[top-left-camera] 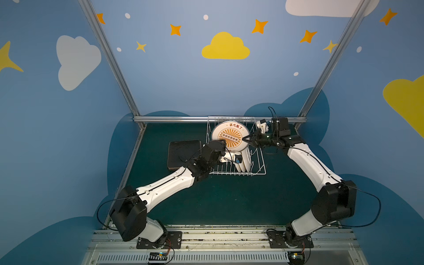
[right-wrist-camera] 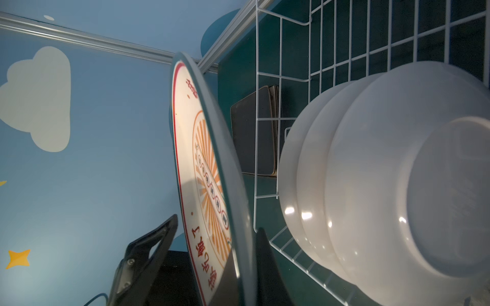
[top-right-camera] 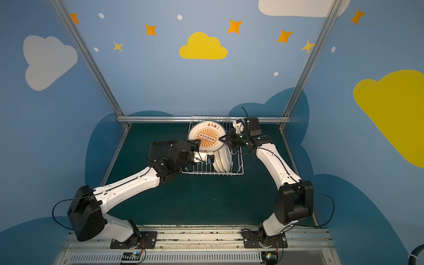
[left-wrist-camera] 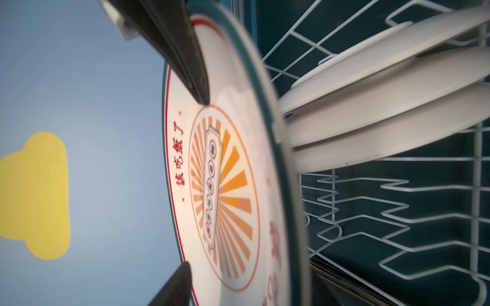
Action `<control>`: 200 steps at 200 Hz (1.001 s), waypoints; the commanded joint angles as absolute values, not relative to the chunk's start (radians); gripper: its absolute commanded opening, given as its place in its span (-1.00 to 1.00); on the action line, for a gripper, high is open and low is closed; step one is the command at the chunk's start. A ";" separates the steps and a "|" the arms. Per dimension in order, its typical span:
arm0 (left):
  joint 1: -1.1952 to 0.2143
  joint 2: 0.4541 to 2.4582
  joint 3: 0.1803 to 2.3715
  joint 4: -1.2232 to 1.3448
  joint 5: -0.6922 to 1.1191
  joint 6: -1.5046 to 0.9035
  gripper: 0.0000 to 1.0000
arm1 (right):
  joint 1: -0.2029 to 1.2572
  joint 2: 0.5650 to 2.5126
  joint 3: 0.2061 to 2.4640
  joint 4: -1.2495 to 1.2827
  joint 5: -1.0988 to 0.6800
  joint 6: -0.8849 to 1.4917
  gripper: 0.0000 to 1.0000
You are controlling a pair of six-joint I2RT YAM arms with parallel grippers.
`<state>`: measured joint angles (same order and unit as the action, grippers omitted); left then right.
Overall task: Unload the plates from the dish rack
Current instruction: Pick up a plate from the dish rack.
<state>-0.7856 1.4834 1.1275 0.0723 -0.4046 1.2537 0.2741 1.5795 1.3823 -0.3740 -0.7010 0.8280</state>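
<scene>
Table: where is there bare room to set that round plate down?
Freest: the green table before the dish rack, between left arm and right arm. Crowded: beside the rack, stacked square plates by the left arm; three white plates stand inside it.

Setting. A dark green table top point(top-left-camera: 229, 202) lies inside blue walls point(top-left-camera: 183, 87) bearing a yellow cloud point(top-left-camera: 226, 47), a white cloud point(top-left-camera: 75, 60), orange stars point(top-left-camera: 259, 26) and pale dots point(top-left-camera: 205, 17). Two slanting aluminium posts point(top-left-camera: 110, 59) meet a horizontal crossbar point(top-left-camera: 172, 118) at the table's far edge. Along the near edge run a metal rail point(top-left-camera: 229, 236) and a slotted grille point(top-left-camera: 218, 258).
</scene>
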 commanded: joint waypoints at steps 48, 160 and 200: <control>-0.762 1.427 1.209 0.034 -0.326 0.915 0.99 | 0.239 1.500 1.327 -0.129 -0.744 0.924 -1.00; -0.390 1.309 1.363 -0.090 0.400 -0.142 0.99 | 0.219 1.422 1.260 -0.097 -0.709 0.815 -1.00; -0.348 1.441 1.486 -0.250 0.541 -0.250 0.99 | 0.219 1.408 1.238 -0.058 -0.735 0.801 -1.00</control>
